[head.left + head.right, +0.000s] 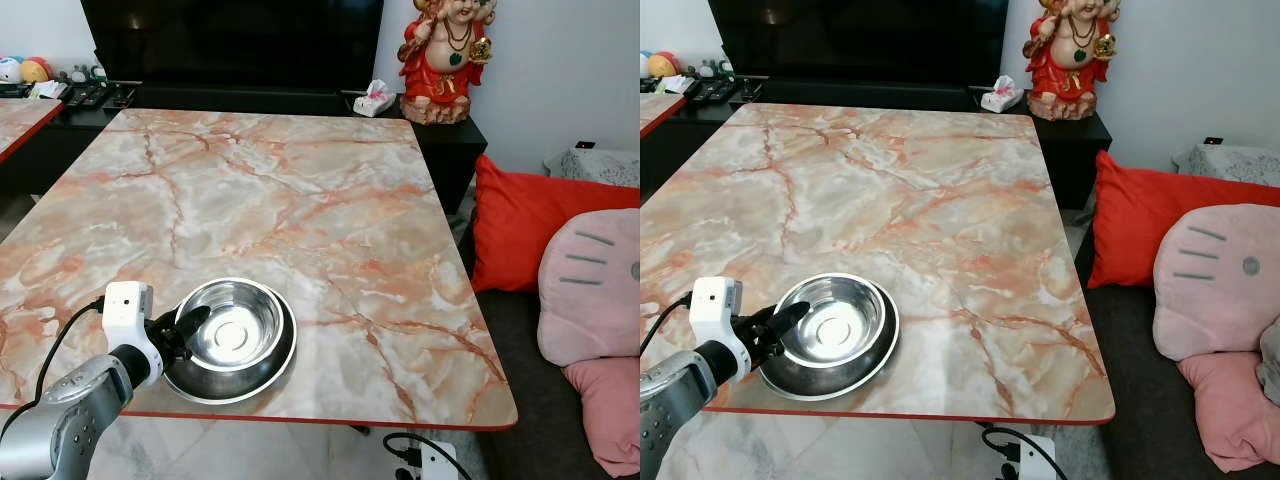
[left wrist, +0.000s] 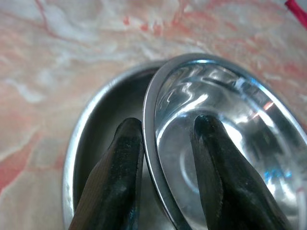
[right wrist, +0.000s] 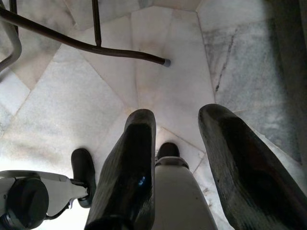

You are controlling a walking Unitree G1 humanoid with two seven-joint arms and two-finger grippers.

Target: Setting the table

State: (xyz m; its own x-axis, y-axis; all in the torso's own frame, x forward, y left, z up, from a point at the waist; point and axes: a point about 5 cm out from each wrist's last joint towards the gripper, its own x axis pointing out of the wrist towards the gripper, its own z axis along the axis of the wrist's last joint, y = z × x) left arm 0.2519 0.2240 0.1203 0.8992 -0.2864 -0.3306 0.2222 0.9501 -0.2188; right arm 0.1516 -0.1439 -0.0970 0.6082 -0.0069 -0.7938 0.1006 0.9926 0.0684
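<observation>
Left gripper straddles the steel bowl's rim at the marble table's near-left edge.
One finger sits outside the rim, one inside; a darker plate lies beneath, mostly hidden. The far table is open. The right gripper hangs spread over floor tiles.
</observation>
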